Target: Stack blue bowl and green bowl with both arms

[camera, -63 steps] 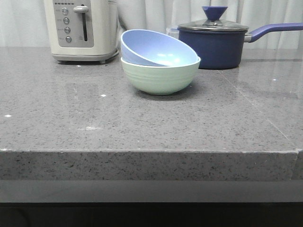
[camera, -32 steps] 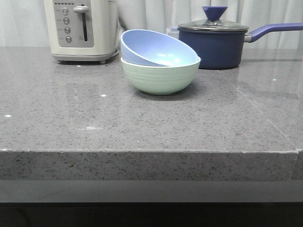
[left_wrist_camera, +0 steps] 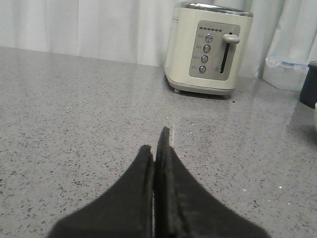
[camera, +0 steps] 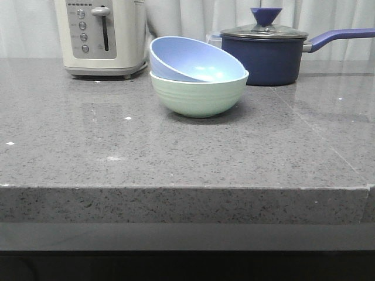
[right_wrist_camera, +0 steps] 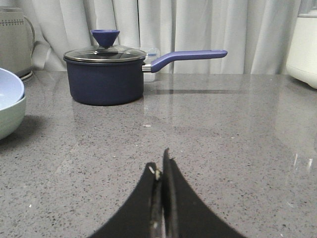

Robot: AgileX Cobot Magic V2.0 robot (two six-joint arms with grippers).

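The blue bowl (camera: 193, 60) sits tilted inside the green bowl (camera: 198, 95) on the grey counter, in the middle of the front view. Both bowls also show at the edge of the right wrist view: blue bowl (right_wrist_camera: 9, 88), green bowl (right_wrist_camera: 10, 117). No arm appears in the front view. My left gripper (left_wrist_camera: 156, 141) is shut and empty, low over bare counter facing the toaster. My right gripper (right_wrist_camera: 162, 161) is shut and empty too, over bare counter, well apart from the bowls.
A cream toaster (camera: 101, 36) stands at the back left. A dark navy lidded saucepan (camera: 263, 51) stands behind the bowls with its handle (camera: 340, 37) pointing right. A white appliance (right_wrist_camera: 304, 44) is at the far right. The counter's front edge (camera: 187, 187) runs across the front view.
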